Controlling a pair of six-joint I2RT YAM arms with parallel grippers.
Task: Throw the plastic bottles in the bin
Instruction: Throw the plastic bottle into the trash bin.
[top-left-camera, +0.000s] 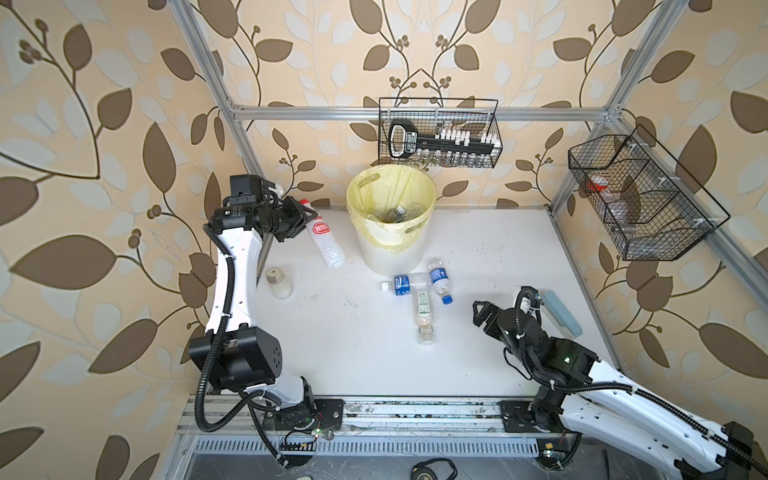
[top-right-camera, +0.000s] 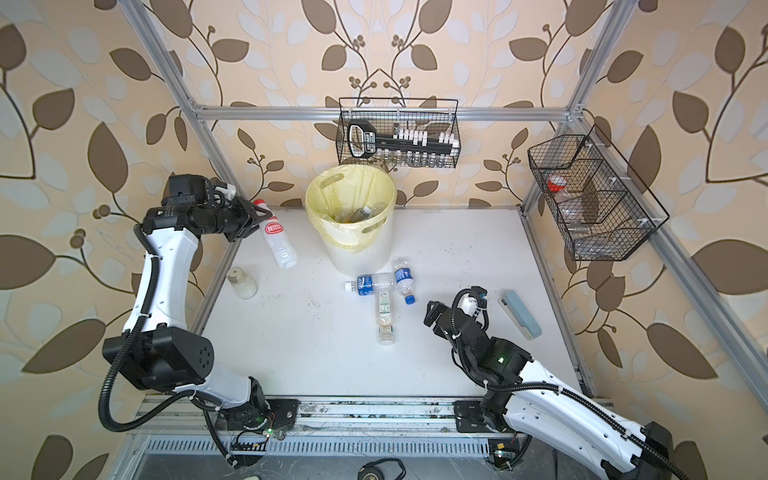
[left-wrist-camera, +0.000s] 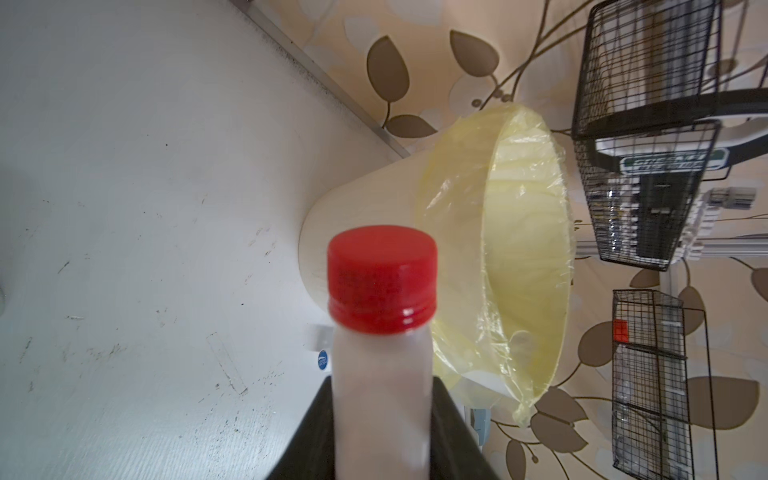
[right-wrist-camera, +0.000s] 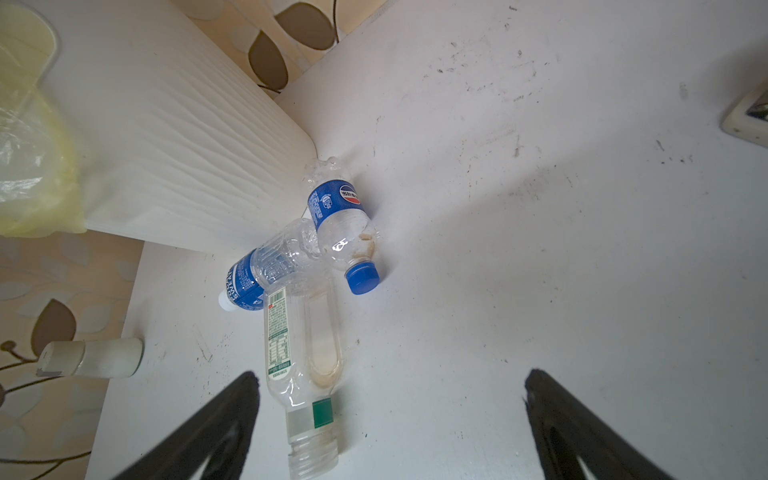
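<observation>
My left gripper (top-left-camera: 306, 219) (left-wrist-camera: 382, 388) is shut on the neck of a clear plastic bottle (top-left-camera: 324, 241) (top-right-camera: 279, 243) (left-wrist-camera: 380, 374) with a red cap and red label. It holds the bottle tilted, just left of the bin (top-left-camera: 390, 251) (top-right-camera: 359, 253) (left-wrist-camera: 361, 195). The bin is white and ribbed, lined with a yellow bag, and bottles (top-left-camera: 395, 213) lie inside it. Three more plastic bottles lie in front of it: a blue-capped one (top-left-camera: 439, 279) (right-wrist-camera: 338, 220), a white-capped one (top-left-camera: 404, 285) (right-wrist-camera: 266, 274) and a capless one (top-left-camera: 423, 311) (right-wrist-camera: 303, 361). My right gripper (top-left-camera: 478, 312) (right-wrist-camera: 390, 395) stands open beside the capless bottle's mouth, holding nothing.
A small cream-lidded jar (top-left-camera: 279, 283) stands at the table's left edge. A blue and white case (top-left-camera: 562, 313) lies at the right edge behind my right arm. Black wire baskets hang on the back rail (top-left-camera: 438, 133) and the right frame (top-left-camera: 640, 199).
</observation>
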